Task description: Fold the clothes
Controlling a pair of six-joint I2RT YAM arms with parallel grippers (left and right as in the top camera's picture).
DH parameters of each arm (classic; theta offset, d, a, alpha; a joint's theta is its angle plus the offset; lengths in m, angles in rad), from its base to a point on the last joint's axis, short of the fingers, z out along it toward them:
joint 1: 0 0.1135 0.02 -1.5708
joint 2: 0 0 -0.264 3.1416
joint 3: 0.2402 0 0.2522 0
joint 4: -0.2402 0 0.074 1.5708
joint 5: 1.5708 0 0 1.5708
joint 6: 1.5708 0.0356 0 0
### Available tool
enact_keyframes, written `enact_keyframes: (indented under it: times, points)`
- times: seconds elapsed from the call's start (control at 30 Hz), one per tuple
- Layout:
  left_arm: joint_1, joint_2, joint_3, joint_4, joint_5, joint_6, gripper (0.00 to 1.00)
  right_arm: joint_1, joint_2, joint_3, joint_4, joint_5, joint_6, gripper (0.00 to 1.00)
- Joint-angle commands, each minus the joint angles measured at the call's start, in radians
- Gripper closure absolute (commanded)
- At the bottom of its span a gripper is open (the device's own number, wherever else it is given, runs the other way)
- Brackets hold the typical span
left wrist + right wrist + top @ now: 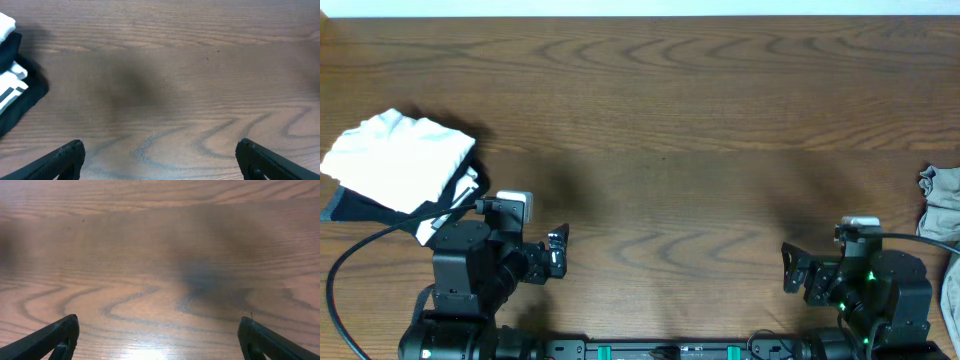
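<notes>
A folded white garment (400, 158) lies at the table's left side on top of a dark garment (355, 207). The left wrist view catches that pile's edge, the dark cloth (20, 92) with white stripes. A crumpled grey-beige garment (942, 203) sits at the far right edge, partly out of frame. My left gripper (558, 252) is open just right of the pile, over bare wood, and its fingers (70, 155) hold nothing. My right gripper (790, 268) is open near the front right, left of the grey-beige garment. Only wood shows between its fingers (252, 335).
The wooden table (660, 120) stretches across the whole view. Black cables (360, 250) run from the left arm's base along the front left. Another cable (930, 240) crosses by the grey-beige garment.
</notes>
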State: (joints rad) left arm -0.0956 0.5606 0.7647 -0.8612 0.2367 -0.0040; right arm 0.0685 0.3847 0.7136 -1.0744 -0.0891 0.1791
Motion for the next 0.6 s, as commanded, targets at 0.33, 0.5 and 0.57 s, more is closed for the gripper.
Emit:
enact_keyframes:
  times: [0.33, 0.5, 0.57]
  points:
    - [-0.002, -0.004, -0.001, -0.002, 0.010, -0.013, 0.02, -0.016, -0.246, -0.150, 0.036, 0.011, 0.003, 0.01]
    - [-0.002, -0.003, -0.001, -0.002, 0.009, -0.013, 0.02, -0.016, -0.383, -0.299, 0.188, 0.011, -0.005, 0.01]
    - [-0.002, -0.003, -0.001, -0.002, 0.010, -0.013, 0.02, -0.017, -0.377, -0.359, 0.294, 0.009, -0.029, 0.01]
